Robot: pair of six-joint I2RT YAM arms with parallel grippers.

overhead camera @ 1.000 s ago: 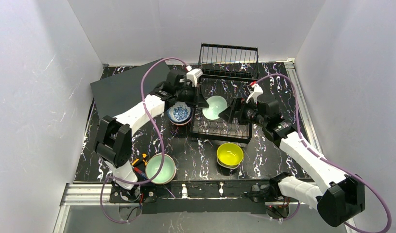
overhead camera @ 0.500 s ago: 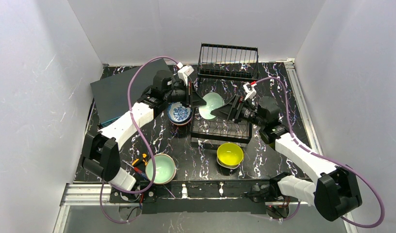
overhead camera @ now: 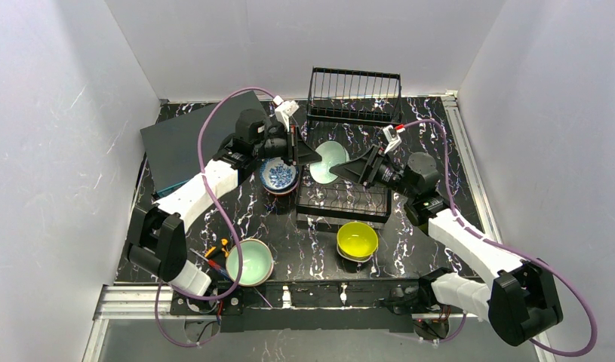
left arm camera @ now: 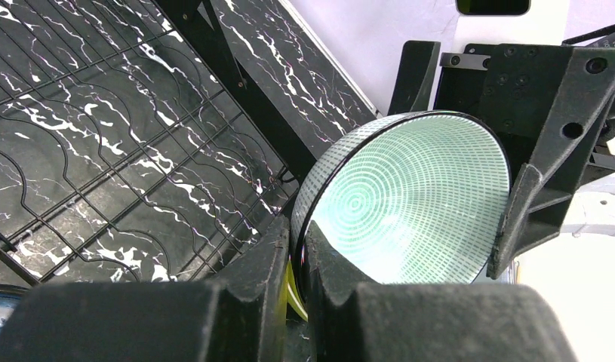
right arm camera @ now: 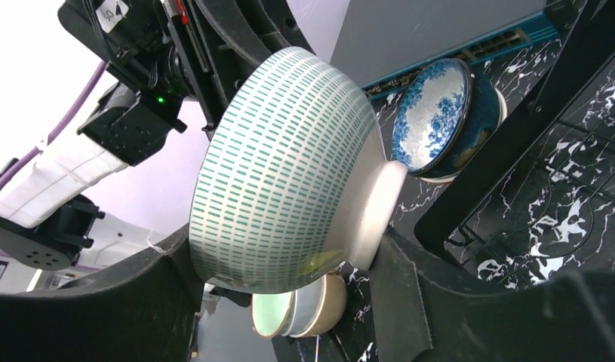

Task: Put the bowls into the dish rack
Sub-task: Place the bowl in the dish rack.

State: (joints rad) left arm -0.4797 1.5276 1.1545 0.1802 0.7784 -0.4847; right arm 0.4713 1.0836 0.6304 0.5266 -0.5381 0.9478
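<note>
A mint-green bowl (overhead camera: 328,162) with a dashed pattern hangs tilted on its side over the black wire dish rack (overhead camera: 342,204). My left gripper (overhead camera: 313,157) is shut on its rim (left arm camera: 296,234), one finger inside and one outside. My right gripper (overhead camera: 348,170) reaches in from the other side. In the right wrist view its fingers (right arm camera: 287,245) bracket the bowl (right arm camera: 281,173) from rim to foot and touch both. A blue-and-white patterned bowl (overhead camera: 278,176) sits left of the rack. The yellow bowl (overhead camera: 357,240) and a green-lined beige bowl (overhead camera: 250,262) stand near the front.
The rack's upright slotted section (overhead camera: 355,94) stands at the back, with its flat grid base (left arm camera: 123,151) under the held bowl. A dark grey flat box (overhead camera: 191,139) lies at the back left. White walls close in three sides.
The bowl has been lifted and tilted toward the back. My right gripper has moved in around it and its jaws have narrowed onto it. The left grip is unchanged.
</note>
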